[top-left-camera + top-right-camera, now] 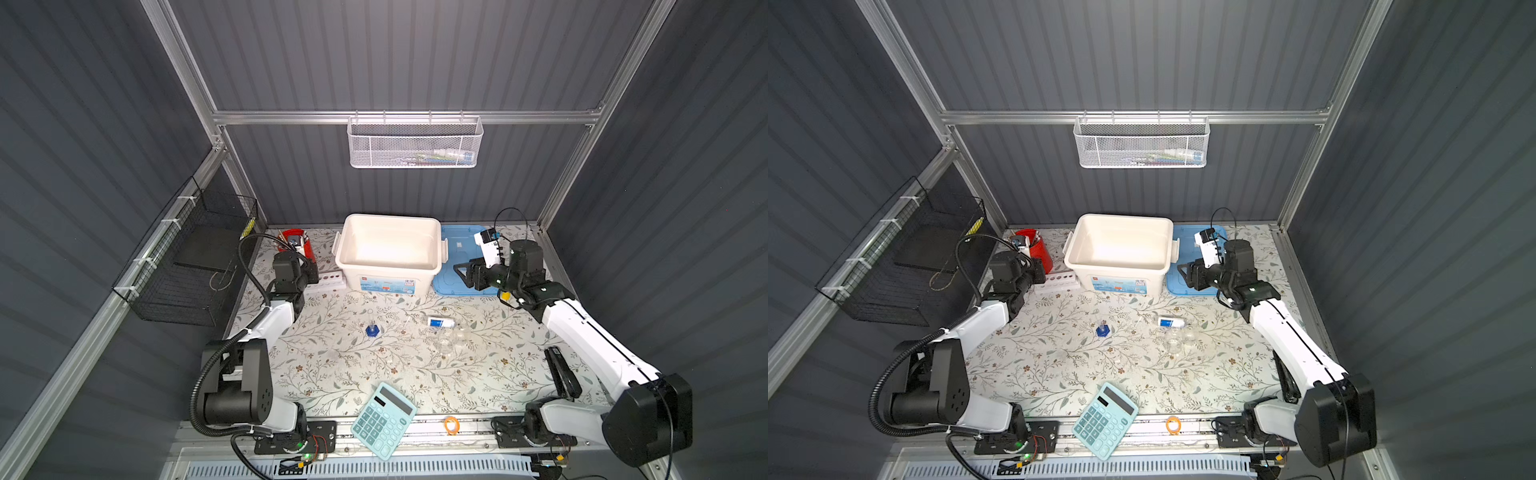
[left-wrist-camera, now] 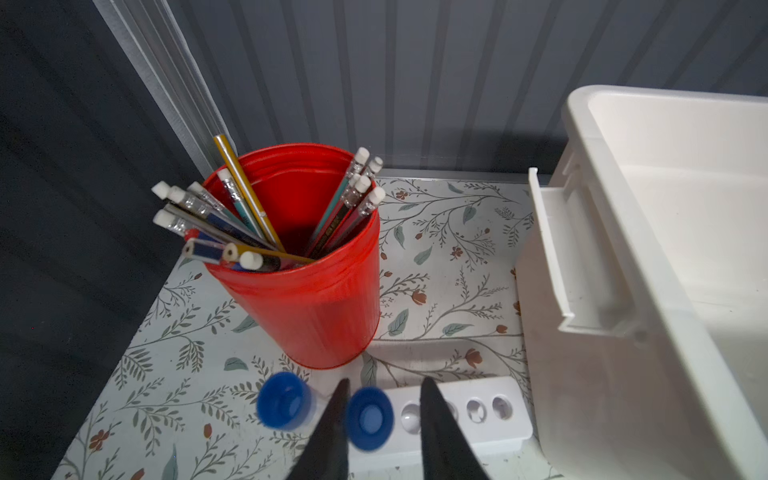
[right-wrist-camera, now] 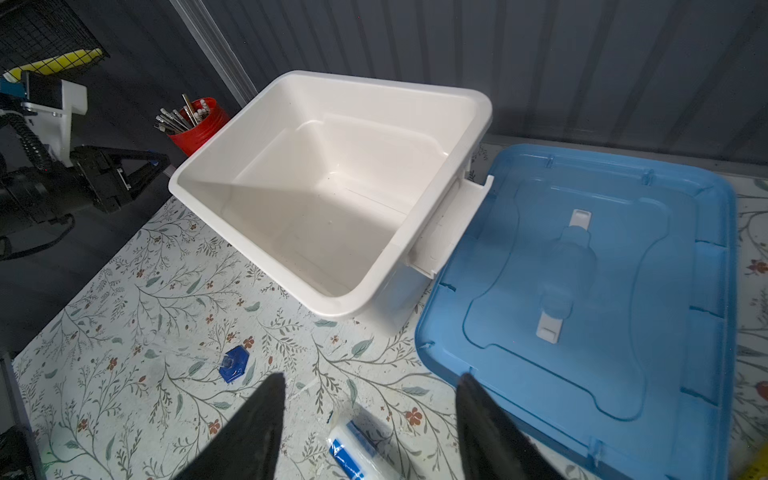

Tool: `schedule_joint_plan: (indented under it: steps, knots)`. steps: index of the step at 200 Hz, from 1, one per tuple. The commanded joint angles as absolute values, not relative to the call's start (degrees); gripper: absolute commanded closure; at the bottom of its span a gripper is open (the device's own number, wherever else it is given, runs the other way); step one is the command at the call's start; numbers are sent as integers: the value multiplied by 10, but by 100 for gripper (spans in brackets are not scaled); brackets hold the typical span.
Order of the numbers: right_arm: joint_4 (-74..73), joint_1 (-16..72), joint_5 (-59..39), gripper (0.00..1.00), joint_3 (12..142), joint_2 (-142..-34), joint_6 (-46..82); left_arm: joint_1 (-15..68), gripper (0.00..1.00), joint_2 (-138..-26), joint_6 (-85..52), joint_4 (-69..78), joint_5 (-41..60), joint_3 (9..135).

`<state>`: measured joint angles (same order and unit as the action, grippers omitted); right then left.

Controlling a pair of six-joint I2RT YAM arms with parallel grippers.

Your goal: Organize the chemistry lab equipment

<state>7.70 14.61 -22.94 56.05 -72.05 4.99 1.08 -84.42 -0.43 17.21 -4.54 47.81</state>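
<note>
**Item 1.** Teal calculator, at the front edge nearest us. It is not lab ware, so we leave it.

**Item 2.** Left gripper: jaws part-open, astride the blue cap of a test tube at the white rack. A gap shows on one side, so we judge nothing is clamped. A second capped tube is just beside it; we cannot tell whether it sits in a hole. The red pencil cup stands beyond.

**Item 3.** Right gripper: jaws wide and empty, hanging over the table near the blue lid and the open white bin.

**Item 4.** Loose mid-table:
- slim cylinder on a blue hexagonal foot; we cannot tell whether it is upright or tipped
- blue-white labelled flask, lying on its side
- clear beakers, just beside the flask

**Handling.** We rate every piece light, rigid, slick and breakable, and the round ones liable to roll.
- Tubes: we would take them just under the cap.
- Cylinder: low on the stem, above the foot.
- Flask: across its labelled belly.
- Beakers: across the body, with a gentle squeeze.
</note>
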Motion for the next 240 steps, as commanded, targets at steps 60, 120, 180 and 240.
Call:
schedule_joint_plan:
  steps: [60,120,180,240]
  knots:
    - [72,143,-239,34,568,-732,52,18,54,-849,9,183,-62,475]
    - [81,143,-236,34,578,-730,51,25,43,-801,23,152,-71,500]
    - [101,143,-221,35,585,-718,56,27,33,-726,30,103,-76,528]
    - [153,151,-207,34,594,-692,48,39,22,-663,25,0,-42,579]
